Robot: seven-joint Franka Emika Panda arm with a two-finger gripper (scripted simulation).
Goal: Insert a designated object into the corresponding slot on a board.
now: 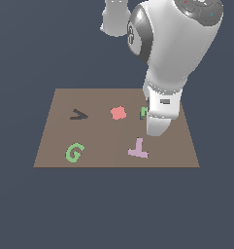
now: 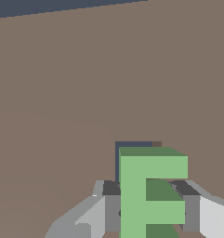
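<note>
The light-green E block (image 2: 150, 195) stands between my gripper's two fingers (image 2: 111, 204), which press on its sides. My gripper (image 2: 153, 209) is shut on it, low over the brown board (image 2: 62, 116). A strip of the dark E-shaped slot (image 2: 132, 145) shows just beyond the block's far edge; the block hides the rest. In the exterior view only a small bit of the green E (image 1: 143, 113) shows beside the arm's wrist (image 1: 159, 116), near the board's (image 1: 108, 138) right side. The fingers are hidden there.
On the board lie a dark V-shaped recess (image 1: 78, 115), a red-pink piece (image 1: 118, 113), a green G (image 1: 74, 152) and a pink-purple T (image 1: 138, 148) just in front of the wrist. The board's edges meet a dark blue-grey floor.
</note>
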